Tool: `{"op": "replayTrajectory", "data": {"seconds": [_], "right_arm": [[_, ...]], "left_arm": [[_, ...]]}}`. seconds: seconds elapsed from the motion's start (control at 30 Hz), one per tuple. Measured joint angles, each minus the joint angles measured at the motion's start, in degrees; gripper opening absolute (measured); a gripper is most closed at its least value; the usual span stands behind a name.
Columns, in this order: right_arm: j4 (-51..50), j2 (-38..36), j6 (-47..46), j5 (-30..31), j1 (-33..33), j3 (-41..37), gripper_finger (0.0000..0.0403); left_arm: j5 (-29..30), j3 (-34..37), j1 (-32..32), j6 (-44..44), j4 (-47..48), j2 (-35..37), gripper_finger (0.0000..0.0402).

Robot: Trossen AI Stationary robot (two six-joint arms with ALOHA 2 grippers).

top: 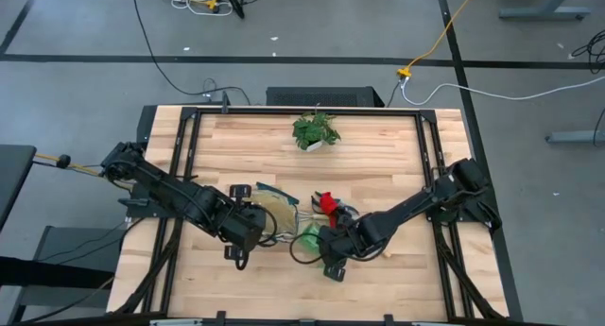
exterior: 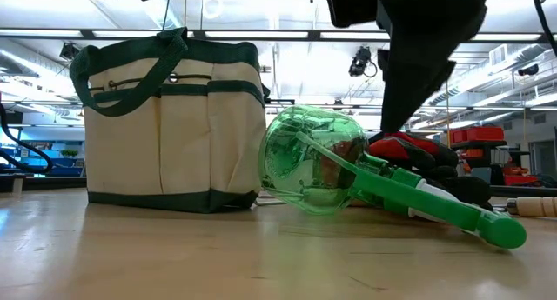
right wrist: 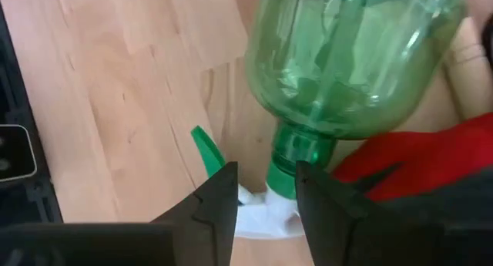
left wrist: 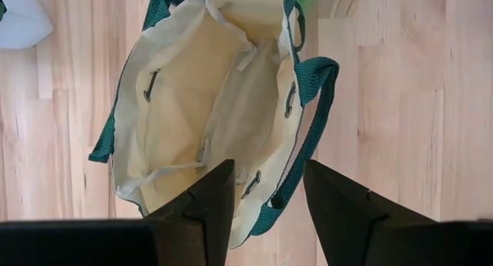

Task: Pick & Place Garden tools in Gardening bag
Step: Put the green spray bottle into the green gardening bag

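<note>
The table (top: pixel 378 156) is light wood, and the work happens a little below its centre. The gardening bag (exterior: pixel 170 126) stands upright there, cream with dark green trim, its mouth open to above. In the left wrist view the inside of the bag looks empty: I see only cream lining, no tool. The side pockets in the low view also show nothing that sticks out.

At 3 o'clock of the bag, just beside it, lies the green translucent spray bottle (exterior: pixel 318 161) on its side, its round body toward the bag and its green-and-white nozzle (exterior: pixel 444 204) pointing away. Red gloves (exterior: pixel 409 148) lie behind the nozzle. A potted plant (top: pixel 315 130) stands well apart at 12 o'clock.

The right claw (right wrist: pixel 266 193) is over the neck of the bottle (right wrist: pixel 296 154), fingers a little apart on each side of it, not yet closed on it. I judge this is the pick of the bottle. To do it well, the claw should close on the narrow neck and not on the round body, which may slip, then lift straight until the bottle clears the rim of the bag.

The left claw (left wrist: pixel 268 200) hangs over the bag mouth with fingers apart and holds nothing. It could steady the soft rim.
</note>
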State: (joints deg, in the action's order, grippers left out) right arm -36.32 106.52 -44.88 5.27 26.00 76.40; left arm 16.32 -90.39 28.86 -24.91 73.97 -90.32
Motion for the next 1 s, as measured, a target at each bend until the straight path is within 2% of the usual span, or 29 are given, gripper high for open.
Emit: {"op": "replayTrajectory", "data": {"seconds": [0.47,1.0], "right_arm": [[12.03,-0.11,-2.8,1.56,0.0,-7.78,0.0142],[9.62,0.09,-3.2,3.92,-0.02,-8.19,0.0175]], "left_arm": [[0.0,0.02,0.0,0.0,-0.02,-0.02,0.0163],[0.0,0.02,-0.02,0.02,-0.02,-0.04,0.0163]]}}
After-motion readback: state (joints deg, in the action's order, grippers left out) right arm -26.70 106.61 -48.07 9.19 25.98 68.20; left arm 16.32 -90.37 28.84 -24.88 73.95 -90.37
